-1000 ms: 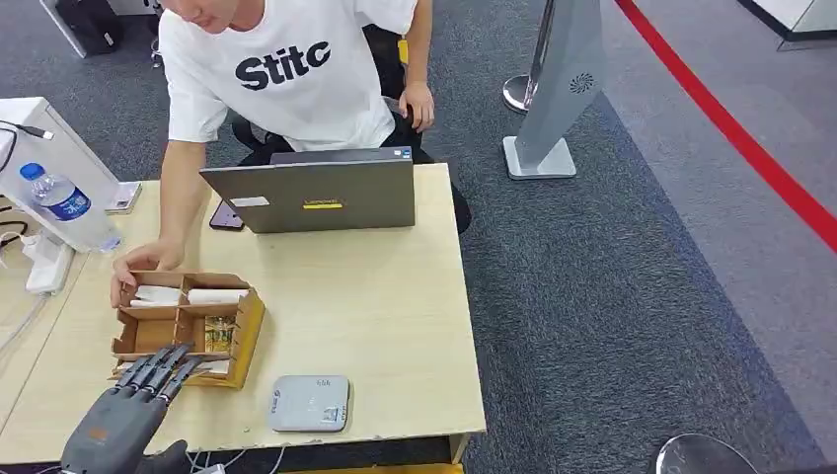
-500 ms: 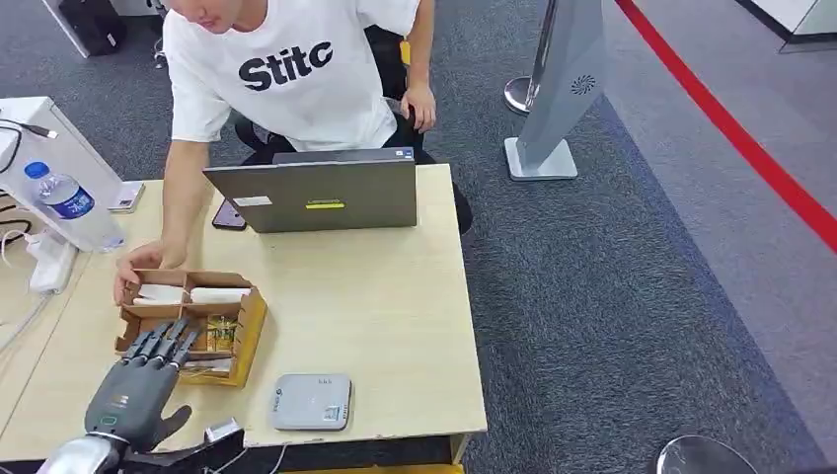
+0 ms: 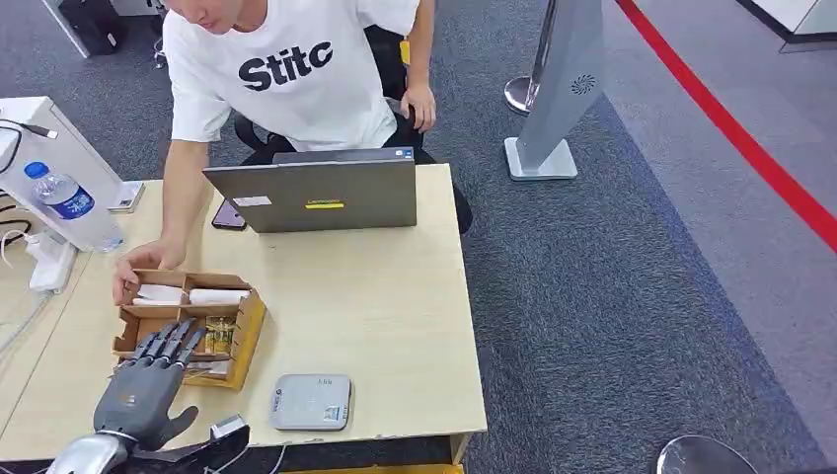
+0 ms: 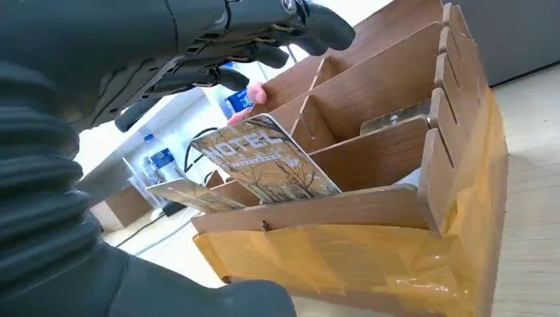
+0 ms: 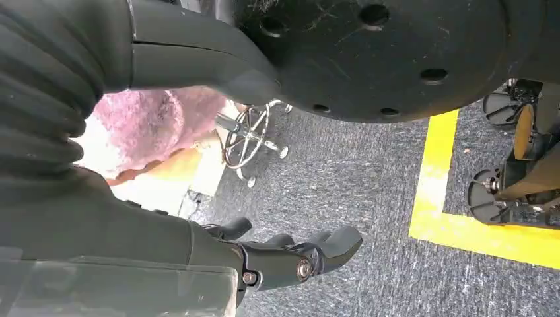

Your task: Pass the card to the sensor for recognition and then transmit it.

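Fingers of the left hand were stretched out straight and spread, reaching forward over the near compartments of the wooden box, with the thumb splayed to the side and nothing held in them. The silver forearm came up from the near-left corner of the worktop, so the palm faced down just short of the box's near edge. In the left wrist view the dark fingers hovered above the box, apart from the card printed with "MOTEL" lettering, which leaned tilted in the nearest compartment; a second card lay flatter beside it. From the head view the cards were mostly hidden by the hand. A person in a white T-shirt sat across the worktop with one hand resting on the far-left corner of the box. The grey sensor lay flat near the front edge, to the right of the box and apart from it. A grey laptop stood open at the far side, and a water bottle stood at the far left. The right hand hung beside the robot's body over grey carpet, its fingers loosely curled and empty.
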{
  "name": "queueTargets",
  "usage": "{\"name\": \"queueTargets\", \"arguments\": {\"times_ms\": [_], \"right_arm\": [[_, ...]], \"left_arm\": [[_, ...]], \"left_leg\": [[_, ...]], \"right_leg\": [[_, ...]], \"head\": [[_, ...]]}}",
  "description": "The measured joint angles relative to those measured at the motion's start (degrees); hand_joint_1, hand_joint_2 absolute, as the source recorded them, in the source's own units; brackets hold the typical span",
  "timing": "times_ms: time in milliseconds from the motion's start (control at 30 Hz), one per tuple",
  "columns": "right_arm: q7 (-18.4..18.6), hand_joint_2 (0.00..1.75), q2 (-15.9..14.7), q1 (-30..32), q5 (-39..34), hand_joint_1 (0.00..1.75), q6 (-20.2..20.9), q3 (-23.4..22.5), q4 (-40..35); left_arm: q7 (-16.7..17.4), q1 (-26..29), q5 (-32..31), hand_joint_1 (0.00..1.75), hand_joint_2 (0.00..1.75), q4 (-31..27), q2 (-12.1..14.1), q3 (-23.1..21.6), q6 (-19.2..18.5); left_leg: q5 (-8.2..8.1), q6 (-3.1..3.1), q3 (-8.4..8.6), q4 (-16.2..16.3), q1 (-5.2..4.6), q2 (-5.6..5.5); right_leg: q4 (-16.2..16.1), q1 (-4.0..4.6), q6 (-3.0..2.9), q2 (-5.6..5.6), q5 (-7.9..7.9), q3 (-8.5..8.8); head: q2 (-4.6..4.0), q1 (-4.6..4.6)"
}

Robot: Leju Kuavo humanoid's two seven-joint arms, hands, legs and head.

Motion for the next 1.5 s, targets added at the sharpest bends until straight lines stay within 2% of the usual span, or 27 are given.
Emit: {"name": "queueTargets", "arguments": {"times_ms": [1500], "right_arm": [[0.0, 1.75, 0.0, 0.01, 0.0, 0.0, 0.0, 0.04, 0.0]], "left_arm": [[-0.04, -0.14, -0.17, 0.0, 1.75, 0.81, -0.66, 0.07, 0.0]], "left_leg": [[0.0, 0.0, 0.0, 0.0, 0.0, 0.0]], "right_leg": [[0.0, 0.0, 0.0, 0.0, 0.0, 0.0]], "head": [[0.0, 0.0]]}}
